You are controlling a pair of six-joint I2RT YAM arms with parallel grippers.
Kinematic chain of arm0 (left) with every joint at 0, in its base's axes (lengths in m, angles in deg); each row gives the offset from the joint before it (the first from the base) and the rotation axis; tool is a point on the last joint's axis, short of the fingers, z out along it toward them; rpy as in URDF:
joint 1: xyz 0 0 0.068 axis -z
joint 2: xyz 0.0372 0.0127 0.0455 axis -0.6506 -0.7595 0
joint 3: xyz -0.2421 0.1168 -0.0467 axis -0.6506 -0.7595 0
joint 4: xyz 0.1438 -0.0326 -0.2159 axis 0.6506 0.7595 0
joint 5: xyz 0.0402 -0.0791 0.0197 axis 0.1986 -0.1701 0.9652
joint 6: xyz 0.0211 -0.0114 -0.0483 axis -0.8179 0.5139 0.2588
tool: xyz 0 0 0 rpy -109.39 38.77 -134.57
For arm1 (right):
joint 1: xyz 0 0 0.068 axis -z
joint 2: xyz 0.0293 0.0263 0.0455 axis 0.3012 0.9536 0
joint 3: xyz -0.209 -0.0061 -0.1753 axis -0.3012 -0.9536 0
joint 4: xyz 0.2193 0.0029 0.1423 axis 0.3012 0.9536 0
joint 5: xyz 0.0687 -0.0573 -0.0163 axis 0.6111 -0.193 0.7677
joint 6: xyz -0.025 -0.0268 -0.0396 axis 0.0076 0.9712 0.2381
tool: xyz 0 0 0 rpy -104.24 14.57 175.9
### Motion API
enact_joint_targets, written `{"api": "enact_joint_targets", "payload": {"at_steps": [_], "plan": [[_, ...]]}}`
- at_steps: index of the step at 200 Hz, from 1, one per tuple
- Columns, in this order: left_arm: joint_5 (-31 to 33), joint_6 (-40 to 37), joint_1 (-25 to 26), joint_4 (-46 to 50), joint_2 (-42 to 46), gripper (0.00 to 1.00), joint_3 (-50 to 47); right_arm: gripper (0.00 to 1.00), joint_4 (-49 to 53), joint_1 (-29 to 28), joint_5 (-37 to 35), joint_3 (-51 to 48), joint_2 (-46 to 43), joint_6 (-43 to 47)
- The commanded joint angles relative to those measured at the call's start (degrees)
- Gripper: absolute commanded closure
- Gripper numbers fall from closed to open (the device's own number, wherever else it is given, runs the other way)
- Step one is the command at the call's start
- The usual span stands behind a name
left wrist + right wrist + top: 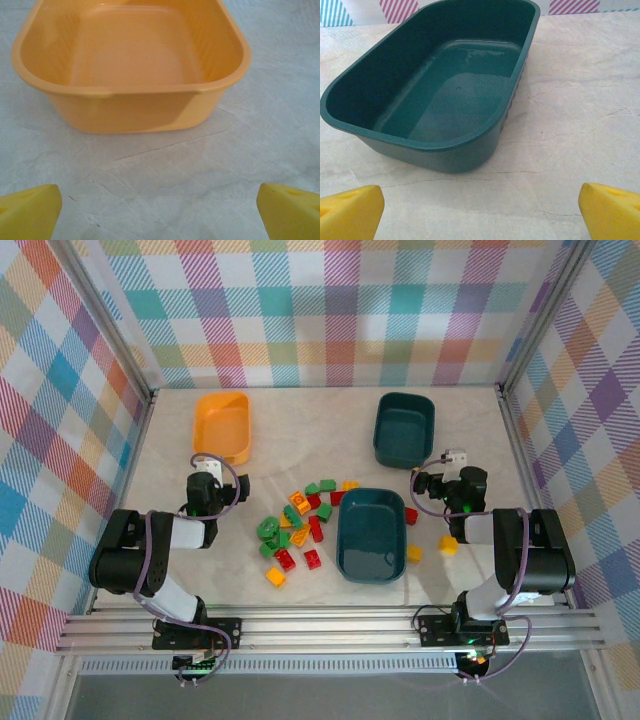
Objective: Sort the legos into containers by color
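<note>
A pale, marble-patterned tabletop (pixel 310 440) lies between three walls of plaid fabric (pixel 320 310) — crossing bands of teal, pink, yellow, blue and white. A slanted silver metal post (pixel 110 330) stands at the back left corner where two walls meet, and a matching right-hand post (pixel 550 310) stands at the other. Along the near edge runs a ribbed aluminium rail (pixel 330 630), with a strip of grey floor (pixel 350 695) below it. Close up, the tabletop shows fine dark veins and faint creases — in the right wrist view it ends at the wall's pink and blue diagonal stripes.
</note>
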State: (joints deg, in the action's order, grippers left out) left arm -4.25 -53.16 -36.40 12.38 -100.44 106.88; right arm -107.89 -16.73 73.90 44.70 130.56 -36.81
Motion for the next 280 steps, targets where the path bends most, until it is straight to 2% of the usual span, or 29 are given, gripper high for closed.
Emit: {"api": "enact_joint_targets", "payload": {"at_steps": [1, 28, 34, 45, 58, 72, 84, 95, 104, 118, 131, 143, 154, 167, 187, 232, 259, 280], "plan": [[-0.5, -0.7, -0.5, -0.7, 0.6, 0.00, 0.3, 0.00, -0.8, 0.3, 1.4, -0.3, -0.9, -0.6], [0.1, -0.6, -0.5, -0.7, 0.8, 0.00, 0.3, 0.00, -0.6, 0.3, 1.3, -0.3, -1.0, -0.5], [0.3, -0.4, -0.5, 1.4, 2.3, 0.00, 0.9, 0.00, -0.4, 0.2, -0.6, 0.2, -1.4, -1.1], [0.4, -0.6, -0.4, 7.1, 8.1, 0.00, 1.6, 0.00, 6.9, 0.1, -2.4, 3.1, -5.3, -1.6], [2.7, 1.6, -0.3, 14.2, 16.5, 0.00, 2.8, 0.00, 20.1, -1.3, -3.2, 7.4, -11.8, -0.4], [3.0, 6.8, -0.3, 21.1, 26.5, 0.00, 4.4, 0.00, 29.7, -5.6, -6.3, 12.7, -19.1, -0.9], [2.7, 12.3, -0.3, 30.7, 34.3, 0.00, 7.9, 0.00, 43.2, -9.8, -9.4, 20.8, -23.9, -3.3], [2.7, 19.4, -0.1, 40.1, 40.4, 0.00, 11.7, 0.00, 55.7, -12.7, -12.0, 28.5, -26.1, -9.1], [2.8, 26.3, -0.1, 48.1, 44.4, 0.00, 15.0, 0.00, 63.7, -12.7, -9.8, 32.6, -27.2, -16.1], [4.0, 37.5, -0.2, 64.7, 48.7, 0.00, 19.8, 0.00, 72.1, -12.6, -7.0, 34.0, -28.7, -23.7], [3.5, 42.8, -0.1, 73.2, 52.5, 0.00, 20.7, 0.00, 72.0, -12.4, -4.6, 29.7, -31.3, -28.5], [3.9, 46.7, -0.2, 74.5, 56.4, 0.00, 16.9, 0.00, 71.3, -12.4, -3.1, 24.8, -33.8, -32.5], [4.7, 48.4, -0.2, 76.0, 60.4, 0.00, 12.8, 0.12, 72.6, -12.5, 0.2, 22.8, -34.5, -32.1], [4.1, 48.7, -0.2, 76.9, 64.3, 0.00, 8.8, 0.27, 79.9, -13.2, -1.3, 23.5, -33.3, -32.5], [0.2, 48.9, -0.2, 77.6, 66.3, 0.00, 5.2, 0.40, 86.8, -14.6, -2.5, 22.1, -31.9, -32.1], [-9.6, 48.1, -0.2, 72.6, 56.7, 0.06, 4.2, 0.51, 88.2, -21.1, 1.4, 16.0, -28.5, -32.2], [-10.6, 46.8, -0.2, 71.2, 49.6, 0.07, 6.4, 0.55, 86.6, -24.2, 0.9, 15.2, -24.4, -32.7], [-10.7, 46.2, -0.2, 70.4, 45.9, 0.07, 7.8, 0.63, 84.6, -25.9, 0.6, 15.2, -21.3, -32.9]]}}
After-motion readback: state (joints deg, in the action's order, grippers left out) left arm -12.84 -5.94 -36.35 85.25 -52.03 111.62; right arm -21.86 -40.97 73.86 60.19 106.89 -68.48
